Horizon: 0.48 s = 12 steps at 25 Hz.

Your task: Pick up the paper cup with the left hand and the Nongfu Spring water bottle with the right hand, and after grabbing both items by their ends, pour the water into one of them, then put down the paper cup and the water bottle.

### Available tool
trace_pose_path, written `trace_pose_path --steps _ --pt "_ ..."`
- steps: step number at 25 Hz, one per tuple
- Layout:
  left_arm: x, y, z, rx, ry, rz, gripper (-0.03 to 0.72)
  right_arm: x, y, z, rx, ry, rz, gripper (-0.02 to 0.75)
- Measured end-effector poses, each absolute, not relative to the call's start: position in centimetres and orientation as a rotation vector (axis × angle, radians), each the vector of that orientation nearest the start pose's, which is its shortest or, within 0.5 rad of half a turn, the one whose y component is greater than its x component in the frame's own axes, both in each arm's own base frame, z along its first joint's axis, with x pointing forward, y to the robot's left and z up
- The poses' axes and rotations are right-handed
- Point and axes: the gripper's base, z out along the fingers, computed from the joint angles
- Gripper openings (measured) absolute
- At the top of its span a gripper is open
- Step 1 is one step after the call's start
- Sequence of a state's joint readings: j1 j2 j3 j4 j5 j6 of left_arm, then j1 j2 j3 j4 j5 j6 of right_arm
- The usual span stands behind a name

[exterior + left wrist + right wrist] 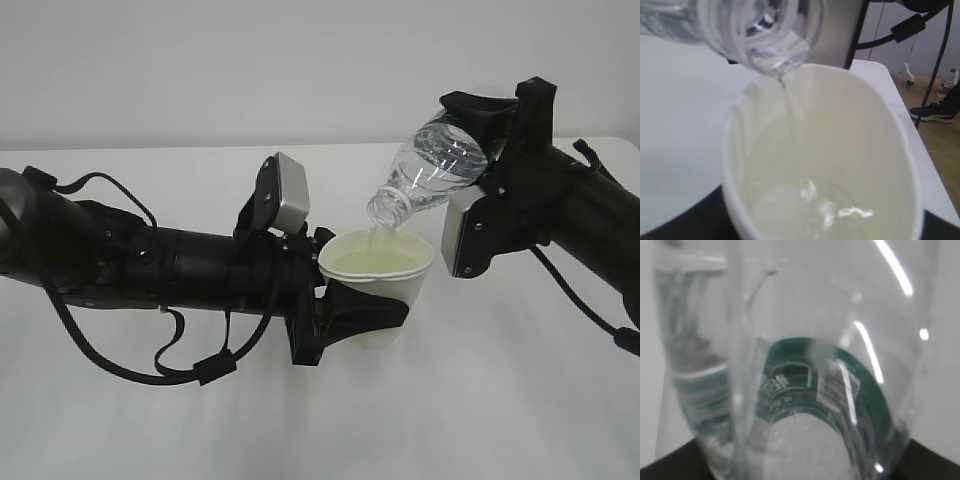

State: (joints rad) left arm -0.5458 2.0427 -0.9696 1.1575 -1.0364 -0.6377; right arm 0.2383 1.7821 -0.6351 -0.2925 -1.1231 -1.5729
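Observation:
The paper cup is held upright above the table, with my left gripper shut on its lower body. Black fingers show at both sides of the cup in the left wrist view. The Nongfu Spring water bottle is tilted mouth-down to the left, and my right gripper is shut on its rear end. A thin stream of water falls from the neck into the cup, where water is pooled. The bottle's clear plastic body fills the right wrist view.
The white table lies under both arms, with a plain white wall behind. The left arm's cables loop down close to the tabletop. Past the table's right edge, a wooden floor with a shoe and cables shows.

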Motion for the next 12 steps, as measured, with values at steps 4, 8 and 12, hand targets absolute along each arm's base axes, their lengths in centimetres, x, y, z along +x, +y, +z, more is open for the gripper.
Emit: trace_pose_path --steps 4,8,12 --pt "28.03 -25.40 13.85 1.260 1.497 -1.093 0.395 31.18 10.00 18.70 -1.437 0.717 -0.957 0.419" --pt "28.03 -25.40 13.85 1.260 1.497 -1.093 0.395 31.18 10.00 18.70 -1.433 0.723 -0.951 0.419" --pt "28.03 -25.40 13.85 1.260 1.497 -1.093 0.395 31.18 10.00 18.70 -1.407 0.757 -0.910 0.419"
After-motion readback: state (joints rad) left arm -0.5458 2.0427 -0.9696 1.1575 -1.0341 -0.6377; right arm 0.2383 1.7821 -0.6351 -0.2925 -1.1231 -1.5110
